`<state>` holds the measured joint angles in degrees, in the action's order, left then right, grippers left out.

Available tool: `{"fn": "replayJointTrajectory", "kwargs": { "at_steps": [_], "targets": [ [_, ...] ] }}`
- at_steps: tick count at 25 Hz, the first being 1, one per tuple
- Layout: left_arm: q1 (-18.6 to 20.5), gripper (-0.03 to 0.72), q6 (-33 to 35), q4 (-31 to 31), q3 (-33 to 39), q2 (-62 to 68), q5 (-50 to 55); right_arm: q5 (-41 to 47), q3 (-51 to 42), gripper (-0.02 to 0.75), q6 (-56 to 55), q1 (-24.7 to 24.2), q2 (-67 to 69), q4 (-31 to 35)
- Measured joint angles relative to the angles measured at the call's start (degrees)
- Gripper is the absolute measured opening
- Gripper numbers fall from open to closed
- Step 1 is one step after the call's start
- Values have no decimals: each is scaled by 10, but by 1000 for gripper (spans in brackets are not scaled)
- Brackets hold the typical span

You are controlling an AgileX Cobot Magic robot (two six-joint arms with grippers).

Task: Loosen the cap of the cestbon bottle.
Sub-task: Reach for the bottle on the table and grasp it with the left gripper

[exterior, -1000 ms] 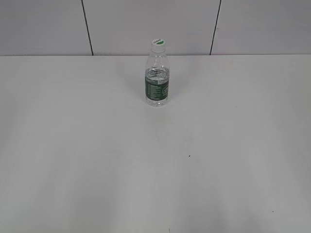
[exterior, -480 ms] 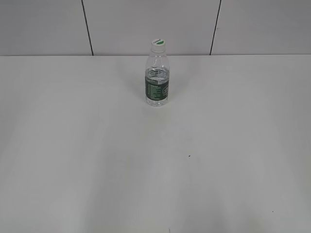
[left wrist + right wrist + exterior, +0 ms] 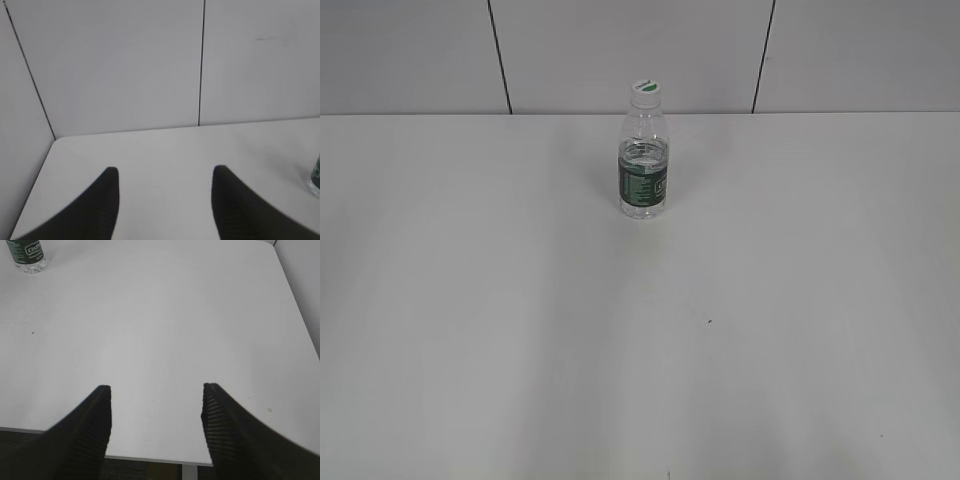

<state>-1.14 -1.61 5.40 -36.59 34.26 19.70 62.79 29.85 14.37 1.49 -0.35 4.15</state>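
Observation:
The cestbon bottle (image 3: 643, 160) stands upright near the back middle of the white table, clear with a dark green label. Its white cap (image 3: 645, 92) with a green mark sits on the neck. Neither arm shows in the exterior view. In the left wrist view my left gripper (image 3: 165, 172) is open over the table's far left part, nothing between its fingers; a sliver of the bottle (image 3: 315, 176) shows at the right edge. My right gripper (image 3: 156, 389) is open near the table's front edge, with the bottle's lower part (image 3: 28, 255) far off at top left.
The white table (image 3: 640, 330) reaches back to a grey panelled wall (image 3: 640, 50) with dark seams. Its left corner (image 3: 55, 140) and front edge (image 3: 150, 458) show in the wrist views. A tiny dark speck (image 3: 709, 321) lies on the tabletop.

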Motion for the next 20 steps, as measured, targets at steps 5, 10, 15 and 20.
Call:
{"fn": "replayJointTrajectory", "kwargs": {
  "at_steps": [5,10,15,20],
  "targets": [
    [0,370,0,-1,0,107,-158,0,0,443,0,0,0,0],
    [0,370,0,6,-1,224,-311,0,0,443,0,0,0,0],
    [0,370,0,8,-1,330,-426,0,0,443,0,0,0,0],
    [0,370,-4,32,-6,437,-497,0,0,443,0,0,0,0]
  ]
}}
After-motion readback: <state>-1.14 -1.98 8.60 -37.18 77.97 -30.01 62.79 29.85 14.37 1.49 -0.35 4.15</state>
